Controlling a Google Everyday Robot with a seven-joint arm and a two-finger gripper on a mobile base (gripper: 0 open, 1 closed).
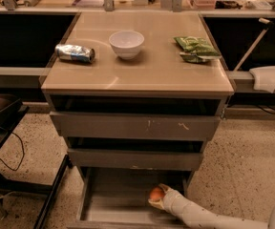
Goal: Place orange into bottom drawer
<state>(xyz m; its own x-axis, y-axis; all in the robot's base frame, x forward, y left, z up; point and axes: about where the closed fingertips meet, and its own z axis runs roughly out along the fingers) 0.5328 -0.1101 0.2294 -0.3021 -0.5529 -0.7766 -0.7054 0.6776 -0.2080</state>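
- Orange [156, 193] sits low at the front right of the bottom drawer [113, 199], inside the drawer's outline and just above its flat floor.
- The hand [158, 196] grips the orange: one finger shows above the fruit and one below it, both pressed against its skin.
- The pale arm [199, 216] reaches in from the lower right corner of the view, slanting up and to the left, with the hand at its far end inside the drawer.
- The bottom drawer is pulled out towards the camera, with its grey floor and thin side walls showing; apart from the orange and the hand, I see only bare floor in it.
- Above it, the middle drawer [135, 159] is pulled out a little, and the top drawer [132, 126] juts further forward, with light scuffs on its front.
- The table [142, 75] forms the top of the cabinet and carries three things, well apart from one another.
- A white bowl [126, 43] stands upright near the middle of the table, towards the back.
- A silver can [75, 53] lies on its side to the left of the bowl.
- A green snack bag [196, 48] lies flat to the right of the bowl, close to the table's right edge.
- The cabinet stands on a speckled floor [242, 166].
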